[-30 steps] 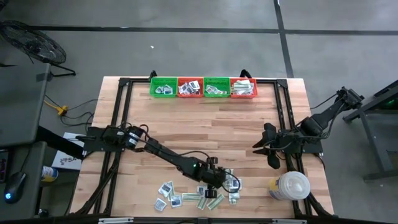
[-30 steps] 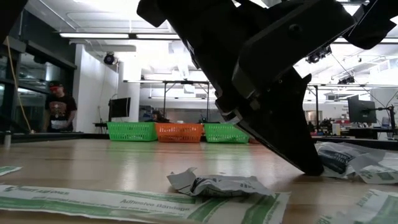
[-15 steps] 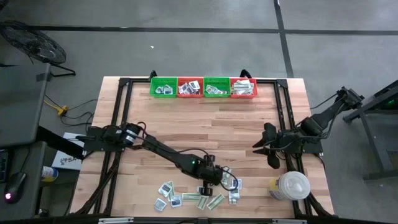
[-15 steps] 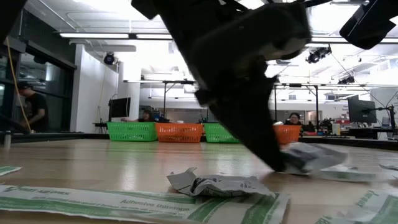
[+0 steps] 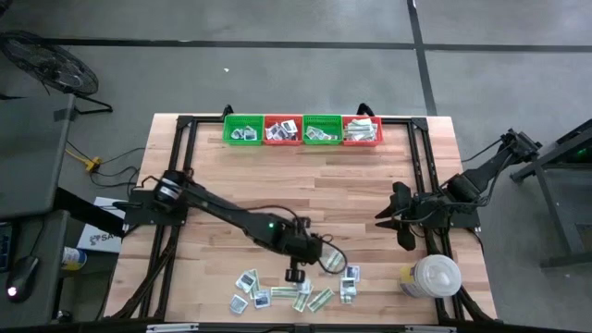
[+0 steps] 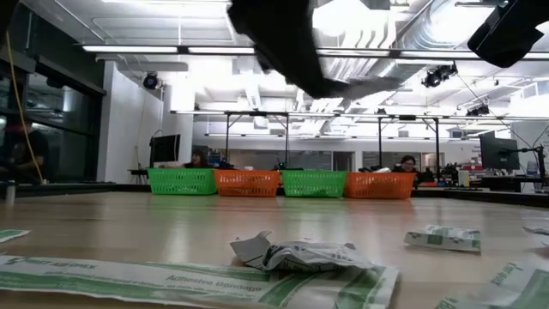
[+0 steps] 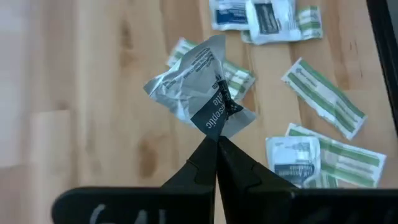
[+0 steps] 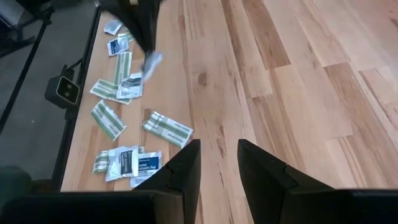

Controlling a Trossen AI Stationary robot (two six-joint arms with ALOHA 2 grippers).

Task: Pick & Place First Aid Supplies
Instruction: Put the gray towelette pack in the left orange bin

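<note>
My left gripper [image 7: 217, 139] hangs above the near middle of the table [image 5: 320, 257], shut on a crumpled white-grey packet [image 7: 194, 87] with a dark label. The packet also shows in the right wrist view [image 8: 152, 61]. Below it, other first aid supplies lie flat on the wood near the table's front edge: white squares and pale-green strips [image 5: 298, 290], [image 7: 323, 158]. My right gripper [image 8: 217, 163] waits open at the table's right side [image 5: 400, 225], with nothing between its fingers. My left gripper pinches the packet at one edge by the dark label [image 7: 216, 123], between its two fingertips. The fingers slant down from the table's left. The packet is lifted clear of the table and sticks out beyond the fingertips, crumpled.
Four baskets, green and red by turns, stand in a row at the far edge [image 5: 302, 129], each holding packets. A big white round lidded container [image 5: 435, 276] stands at the near right. A black frame rims the table [image 5: 185, 125]. Bare wood lies between pile and baskets.
My left gripper, staying shut, has risen from the pile with the packet. The packet, first on the wood at the fingertips, now hangs clear of the table. In the low view the gripper has gone up nearly out of the picture.
</note>
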